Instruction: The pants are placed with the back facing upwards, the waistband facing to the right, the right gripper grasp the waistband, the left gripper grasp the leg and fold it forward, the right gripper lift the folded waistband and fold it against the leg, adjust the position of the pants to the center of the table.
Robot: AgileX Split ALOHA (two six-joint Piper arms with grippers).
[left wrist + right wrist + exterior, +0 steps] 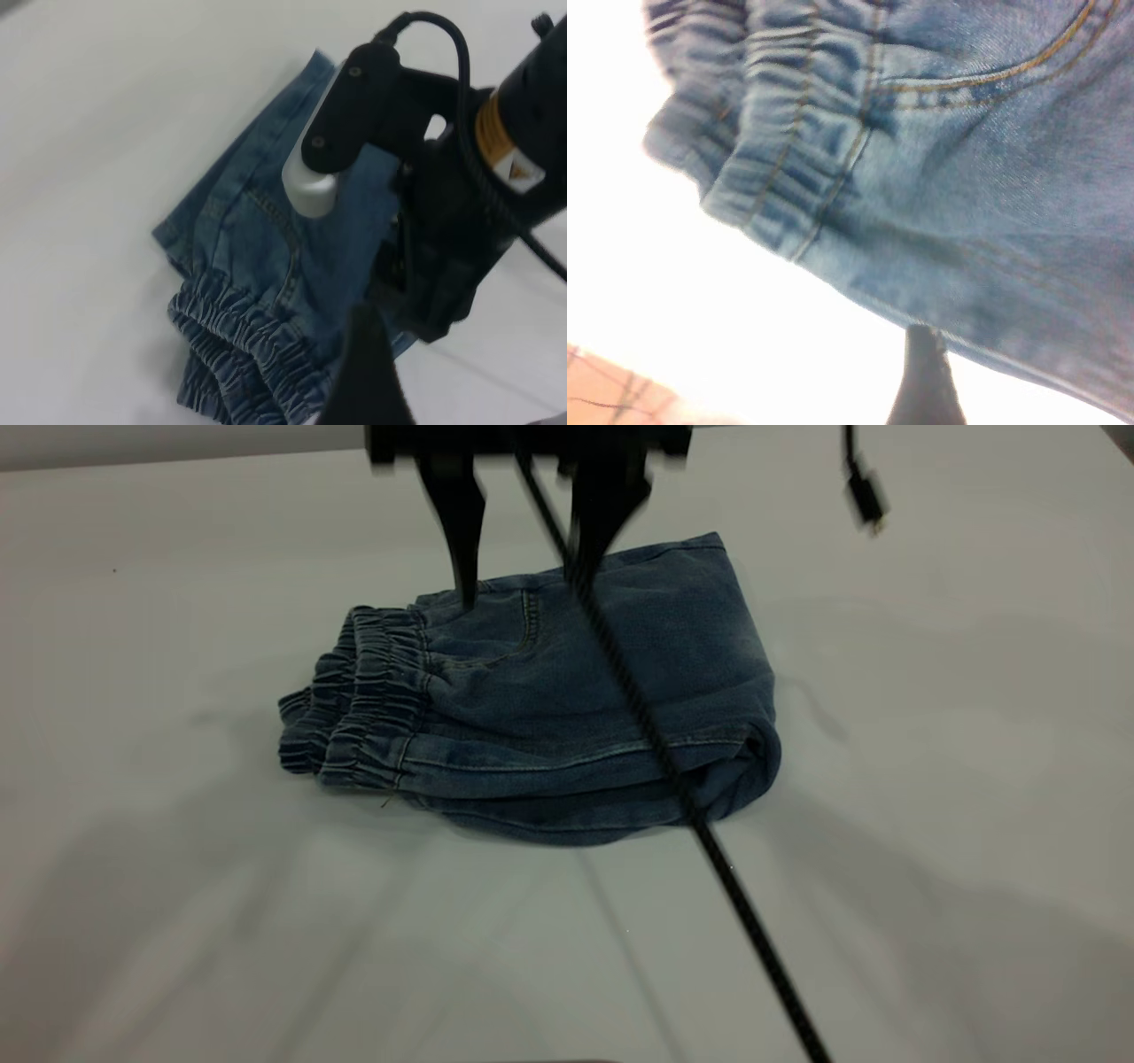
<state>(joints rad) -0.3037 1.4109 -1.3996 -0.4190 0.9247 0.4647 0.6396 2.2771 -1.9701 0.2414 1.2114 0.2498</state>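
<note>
The blue denim pants lie folded into a compact bundle in the middle of the table, with the elastic waistband on the left side in the exterior view. The printed leg is hidden inside the fold. My right gripper hangs over the bundle's far edge, open, both fingertips well above the denim. Its silver-grey block shows in the left wrist view above the pants. In the right wrist view one of its fingers hovers above the folded edge of the pants. My left gripper is high above the table, open and holding nothing.
A black braided cable runs diagonally across the exterior view in front of the pants. A small black plug dangles at the upper right. Bare tabletop surrounds the bundle on all sides.
</note>
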